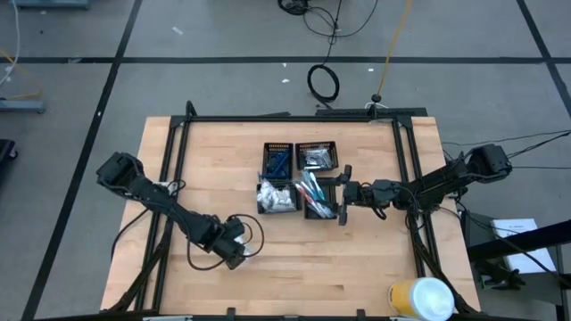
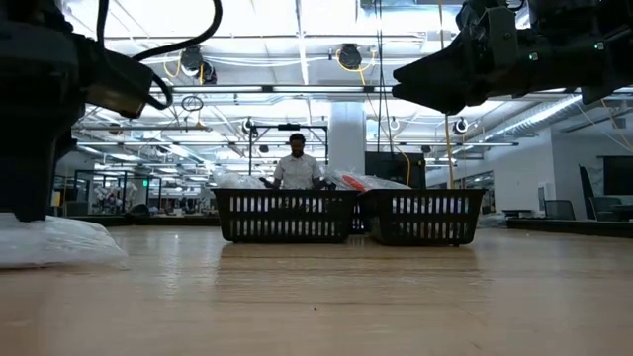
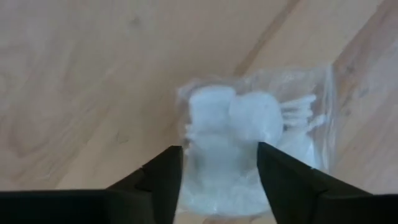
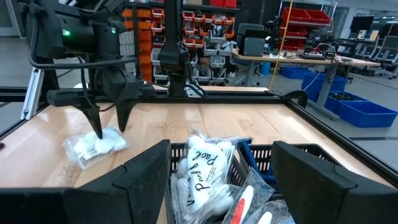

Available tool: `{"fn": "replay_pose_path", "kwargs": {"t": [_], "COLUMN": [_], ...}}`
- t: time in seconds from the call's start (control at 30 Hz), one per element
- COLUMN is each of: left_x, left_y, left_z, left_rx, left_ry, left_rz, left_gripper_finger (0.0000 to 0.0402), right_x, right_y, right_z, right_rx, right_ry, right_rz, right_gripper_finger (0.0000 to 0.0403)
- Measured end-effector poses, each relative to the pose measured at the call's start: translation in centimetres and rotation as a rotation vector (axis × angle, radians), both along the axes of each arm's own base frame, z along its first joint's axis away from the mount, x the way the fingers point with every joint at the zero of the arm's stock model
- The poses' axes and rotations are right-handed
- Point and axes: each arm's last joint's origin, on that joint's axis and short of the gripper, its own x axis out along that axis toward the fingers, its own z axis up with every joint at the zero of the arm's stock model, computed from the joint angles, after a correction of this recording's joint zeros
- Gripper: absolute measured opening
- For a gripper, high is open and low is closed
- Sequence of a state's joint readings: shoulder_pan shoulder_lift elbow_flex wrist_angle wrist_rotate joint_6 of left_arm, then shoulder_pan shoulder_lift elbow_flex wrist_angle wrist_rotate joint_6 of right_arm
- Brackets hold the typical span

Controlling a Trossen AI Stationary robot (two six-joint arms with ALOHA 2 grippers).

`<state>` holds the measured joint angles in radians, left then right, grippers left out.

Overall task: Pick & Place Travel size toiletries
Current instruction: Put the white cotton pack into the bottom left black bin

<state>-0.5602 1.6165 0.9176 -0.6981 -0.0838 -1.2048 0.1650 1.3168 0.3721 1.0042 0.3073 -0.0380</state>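
Observation:
A clear crinkly packet of white pads and swabs lies flat on the table near its near-left part, also seen in the right wrist view and the low view. My left gripper is open and points down, with one finger at the packet's edge and the other over its middle. My right gripper is open and hovers level at the right edge of the near-right tray, which holds toothbrushes. White packets fill the near-left tray. My left gripper comes at the clear packet from above, pointing down, its fingers over the packet, one at its edge and the other over its middle. The packet lies flat on the table. I cannot tell whether the fingers touch it.
Four black mesh trays sit together at the table's middle; the far ones hold blue razors and silvery pieces. A yellow-and-white cylinder stands at the near-right corner. A black frame rims the table. A person stands far behind.

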Motion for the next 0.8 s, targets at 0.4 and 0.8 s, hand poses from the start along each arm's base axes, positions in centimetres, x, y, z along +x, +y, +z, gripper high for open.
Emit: {"fn": "replay_pose_path", "kwargs": {"t": [0.4,0.8], "left_x": [0.1,3.8], "left_y": [0.1,0.4], "left_z": [0.0,7.2], "left_rx": [-0.017,0.086], "left_ry": [0.015,-0.284], "left_rz": [-0.084,-0.321], "left_gripper_finger": [0.0008,0.0002], "right_x": [0.0,0.0], "right_y": [0.0,0.0], "right_z": [0.0,0.0], "right_rx": [0.0,0.0], "right_ry": [0.0,0.0], "right_rz": [0.0,0.0], "right_gripper_finger": [0.0263,0.0263]}}
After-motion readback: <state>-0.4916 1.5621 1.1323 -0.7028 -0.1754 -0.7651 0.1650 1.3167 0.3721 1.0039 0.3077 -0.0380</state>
